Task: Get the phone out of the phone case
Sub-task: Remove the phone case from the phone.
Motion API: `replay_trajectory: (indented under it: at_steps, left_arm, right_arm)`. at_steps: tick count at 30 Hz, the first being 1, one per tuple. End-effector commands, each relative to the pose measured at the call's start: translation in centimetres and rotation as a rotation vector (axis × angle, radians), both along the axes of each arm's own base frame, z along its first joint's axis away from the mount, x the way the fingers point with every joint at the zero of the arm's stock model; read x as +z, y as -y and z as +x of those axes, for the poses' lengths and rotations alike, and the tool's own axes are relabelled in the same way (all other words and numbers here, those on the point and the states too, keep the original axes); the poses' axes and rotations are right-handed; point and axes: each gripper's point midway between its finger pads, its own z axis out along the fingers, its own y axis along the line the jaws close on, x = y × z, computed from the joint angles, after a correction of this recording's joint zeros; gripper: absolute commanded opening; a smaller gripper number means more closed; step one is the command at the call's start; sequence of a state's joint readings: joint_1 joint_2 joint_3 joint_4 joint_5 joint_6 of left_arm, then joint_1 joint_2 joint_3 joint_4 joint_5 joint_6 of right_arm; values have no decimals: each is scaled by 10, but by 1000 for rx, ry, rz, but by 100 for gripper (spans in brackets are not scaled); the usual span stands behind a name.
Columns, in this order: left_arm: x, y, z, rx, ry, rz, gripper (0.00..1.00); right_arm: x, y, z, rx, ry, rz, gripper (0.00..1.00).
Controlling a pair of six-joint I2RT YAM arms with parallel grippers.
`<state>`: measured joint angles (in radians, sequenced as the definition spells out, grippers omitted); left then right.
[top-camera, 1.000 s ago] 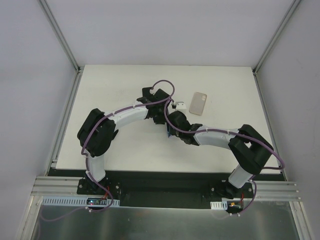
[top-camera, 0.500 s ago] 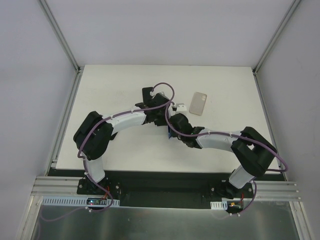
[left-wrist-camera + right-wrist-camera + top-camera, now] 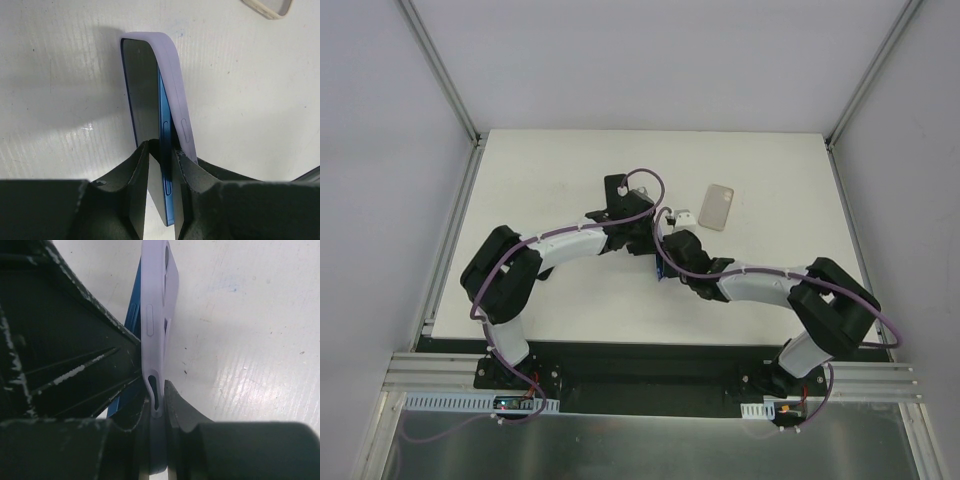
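Observation:
A blue phone (image 3: 164,135) stands on edge, partly inside a lilac case (image 3: 176,100). My left gripper (image 3: 160,155) is shut on the phone's bare end, one finger on the dark screen, the other on its back. My right gripper (image 3: 157,400) is shut on the peeled-off end of the case (image 3: 156,305); the phone's blue edge (image 3: 131,310) shows behind it. In the top view both grippers meet at mid-table, and only a bit of the blue phone (image 3: 661,268) shows between them.
A second, beige phone case (image 3: 718,206) lies flat behind and right of the grippers; it also shows in the left wrist view (image 3: 267,7). A small white part of the right gripper shows beside it. The white table (image 3: 550,170) has metal rails along its sides.
The left arm's elbow has shifted slightly left and the right arm slightly right, both to the front. Both grippers keep their hold on phone and case at mid-table.

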<state>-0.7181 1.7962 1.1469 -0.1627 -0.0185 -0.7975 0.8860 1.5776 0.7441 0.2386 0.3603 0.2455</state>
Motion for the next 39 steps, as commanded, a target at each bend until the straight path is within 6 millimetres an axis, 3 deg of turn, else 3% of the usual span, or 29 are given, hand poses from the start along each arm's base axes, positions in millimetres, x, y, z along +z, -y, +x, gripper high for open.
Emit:
replay_trajectory:
  at_steps: [1, 8, 19, 27, 32, 39]
  left_arm:
    - [-84, -145, -47, 94, -239, 534, 0]
    - [-83, -148, -50, 81, -245, 529, 0]
    - [-81, -158, -58, 52, -239, 558, 0]
    - [-64, -179, -58, 68, -213, 743, 0]
    - [-59, -193, -67, 58, -244, 855, 0]
    - [-62, -196, -84, 18, -321, 877, 0]
  right_arm:
    - [-26, 53, -31, -21, -113, -142, 1]
    - [-28, 71, -28, -59, -115, -128, 1]
    - [-26, 84, -20, -87, -115, -72, 1]
    - [-9, 82, -17, -101, -108, -71, 1]
    - [8, 69, -23, -147, -105, -112, 1]
    - [-7, 72, -38, -317, -143, -85, 1]
